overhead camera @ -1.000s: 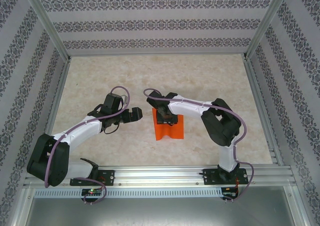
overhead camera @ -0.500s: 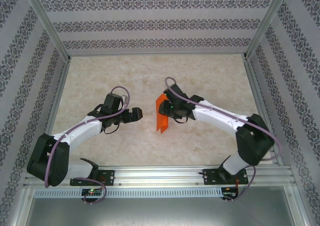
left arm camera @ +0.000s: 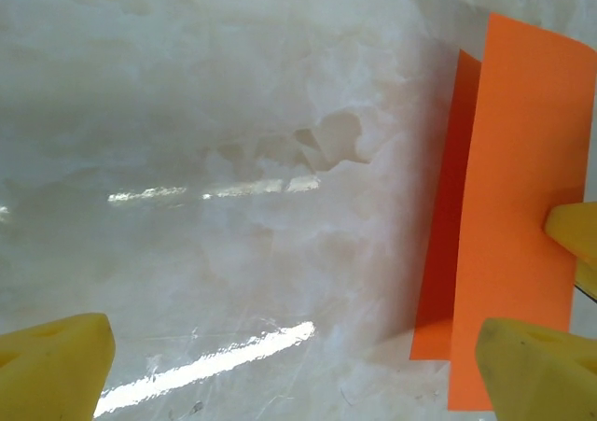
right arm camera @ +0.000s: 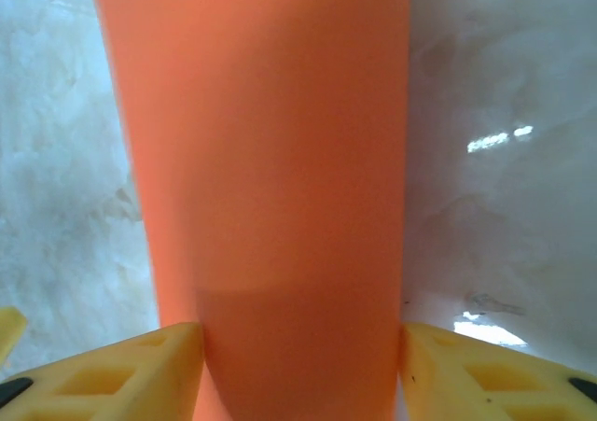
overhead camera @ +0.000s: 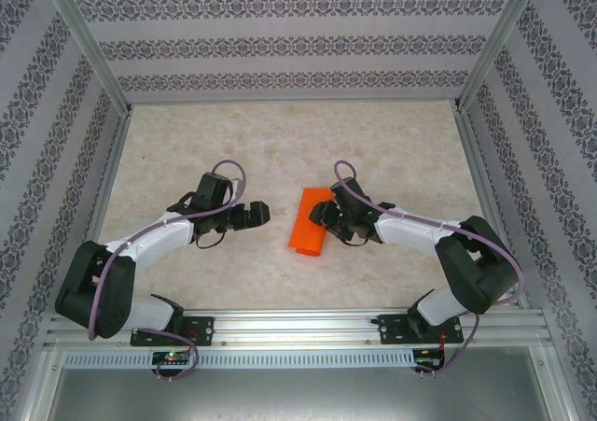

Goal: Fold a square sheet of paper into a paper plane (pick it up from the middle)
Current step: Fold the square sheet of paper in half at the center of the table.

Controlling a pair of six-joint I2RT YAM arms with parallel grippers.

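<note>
- We see the orange paper (overhead camera: 306,227) lying on the counter (overhead camera: 205,141), in the middle, between the two hands.
- The paper is folded over, so it looks long and thin, with one layer on top of the other.
- Our left hand (overhead camera: 256,214) is spread wide and empty. It is near the paper but not touching it.
- Our right hand (overhead camera: 322,217) is right at the paper.
- Its yellow fingers (right arm camera: 140,370) sit one on each side of the paper, touching its edges.
- We cannot tell if they squeeze it.
</note>
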